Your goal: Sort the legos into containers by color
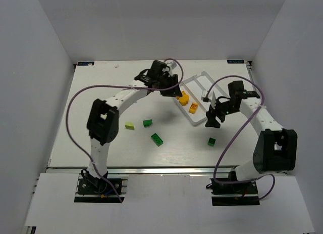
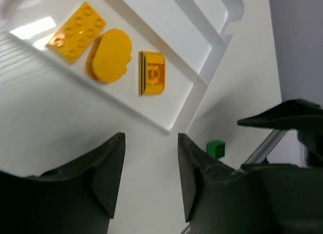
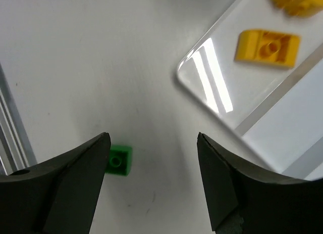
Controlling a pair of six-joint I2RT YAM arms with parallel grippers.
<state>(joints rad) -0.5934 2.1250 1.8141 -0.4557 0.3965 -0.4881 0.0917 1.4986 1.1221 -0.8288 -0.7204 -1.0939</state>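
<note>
Both claws hang spread and empty: left gripper [image 2: 150, 176] above the tray's [image 2: 202, 86] three orange legos [image 2: 108, 56], right gripper [image 3: 151, 183] over a green brick [image 3: 119, 160].

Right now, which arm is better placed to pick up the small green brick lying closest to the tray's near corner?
Right. The right gripper, open, hovers just beside that green brick. The left gripper, also open, sits farther off, at the tray with the orange bricks.
</note>
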